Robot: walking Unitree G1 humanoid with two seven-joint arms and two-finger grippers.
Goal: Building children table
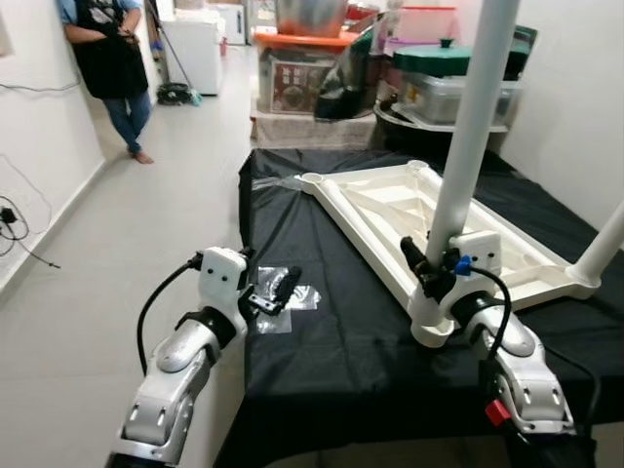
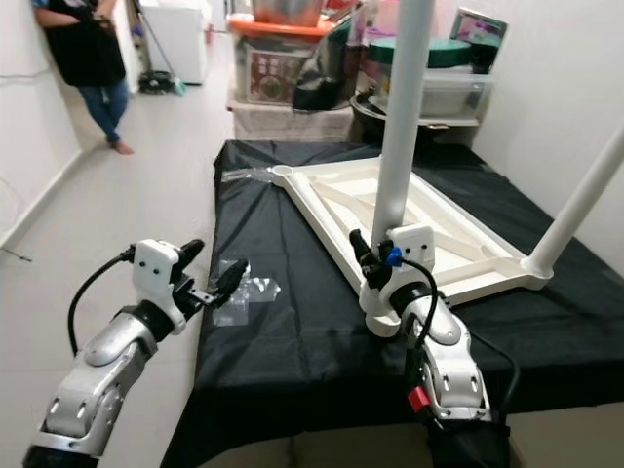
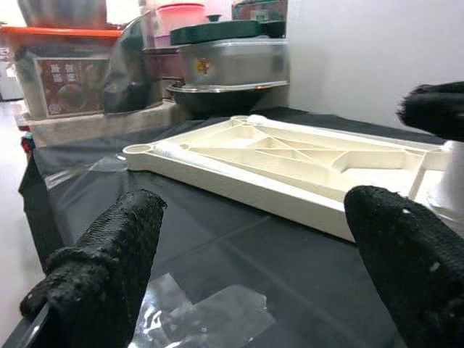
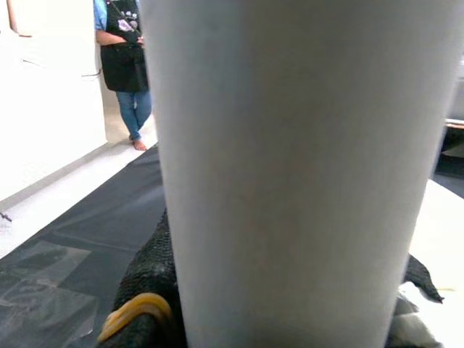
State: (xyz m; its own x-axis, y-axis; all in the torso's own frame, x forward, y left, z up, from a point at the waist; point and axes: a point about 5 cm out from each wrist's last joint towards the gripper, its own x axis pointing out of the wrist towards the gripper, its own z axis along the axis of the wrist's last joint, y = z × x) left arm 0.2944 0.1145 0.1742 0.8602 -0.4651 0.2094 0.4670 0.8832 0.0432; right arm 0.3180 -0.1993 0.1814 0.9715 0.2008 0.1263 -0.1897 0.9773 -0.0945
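Right gripper [image 1: 436,276] is clamped on the upright table leg [image 1: 470,136] at the upturned tabletop's [image 1: 390,210] near corner socket, while left gripper [image 1: 276,290] hovers spread open well aside.

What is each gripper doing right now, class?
Left gripper: open, empty, above the clear plastic bag.
Right gripper: shut on the white table leg.

The left gripper [image 3: 254,268] gaped wide, fingers [image 3: 101,268] over clear plastic wrap [image 3: 203,319]; the white tabletop frame [image 3: 290,163] lay at twelve o'clock.
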